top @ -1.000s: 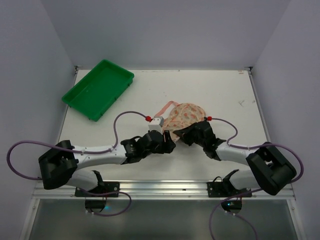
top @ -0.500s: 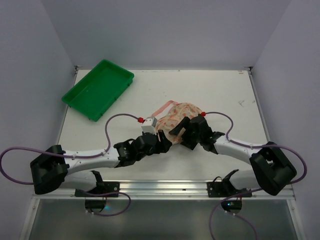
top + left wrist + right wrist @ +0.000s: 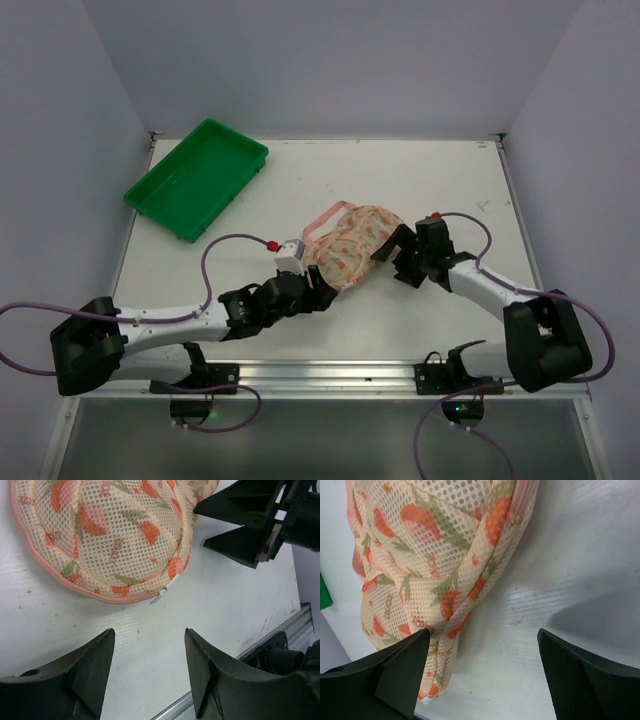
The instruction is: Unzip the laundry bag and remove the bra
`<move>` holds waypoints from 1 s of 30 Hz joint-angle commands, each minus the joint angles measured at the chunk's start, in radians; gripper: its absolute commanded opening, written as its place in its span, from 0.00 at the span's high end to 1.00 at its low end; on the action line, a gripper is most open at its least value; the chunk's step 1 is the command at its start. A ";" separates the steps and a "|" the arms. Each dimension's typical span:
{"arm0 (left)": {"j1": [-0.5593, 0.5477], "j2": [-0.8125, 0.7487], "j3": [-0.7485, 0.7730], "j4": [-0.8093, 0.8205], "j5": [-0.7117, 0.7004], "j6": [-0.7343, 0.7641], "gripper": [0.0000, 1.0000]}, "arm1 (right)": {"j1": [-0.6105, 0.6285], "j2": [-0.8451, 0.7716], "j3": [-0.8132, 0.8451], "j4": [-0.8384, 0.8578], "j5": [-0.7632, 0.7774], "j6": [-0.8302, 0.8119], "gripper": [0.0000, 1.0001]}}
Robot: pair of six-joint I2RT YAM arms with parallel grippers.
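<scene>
Laundry bag [image 3: 350, 245]: lies flat near the middle of the table [image 3: 450, 180], somewhat toward its near edge, with the printed mesh side up and the pink trim running round its rim.
Zipper pull [image 3: 160, 596]: a small pale tab is seen at the pink trim on the bag's near side. Whether the zip is fully closed cannot be told from these views.
Left gripper [image 3: 318, 290]: placed just beside the bag's near left rim and apart from it. The jaws are spread with only bare table between them, and they point toward the zipper pull.
Right gripper [image 3: 393, 258]: set at the bag's right side with the jaws spread wide and nothing grasped. One finger [image 3: 400, 672] appears close against the fabric, though contact cannot be confirmed.
Green tray [image 3: 195, 178]: set at the far left corner of the table, well apart from the bag.
</scene>
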 commanded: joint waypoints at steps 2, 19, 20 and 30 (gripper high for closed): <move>-0.004 -0.003 -0.005 0.074 -0.011 0.013 0.39 | -0.019 0.082 0.061 0.116 -0.092 -0.055 0.12; -0.004 0.033 -0.045 0.108 0.002 -0.025 0.40 | -0.025 0.157 -0.175 0.597 -0.136 0.220 1.00; -0.003 0.033 -0.045 0.114 0.002 -0.025 0.40 | -0.025 0.133 -0.195 0.611 -0.138 0.241 1.00; -0.003 0.101 -0.043 0.168 0.016 0.001 0.40 | 0.021 -0.076 -0.309 0.584 -0.069 0.386 1.00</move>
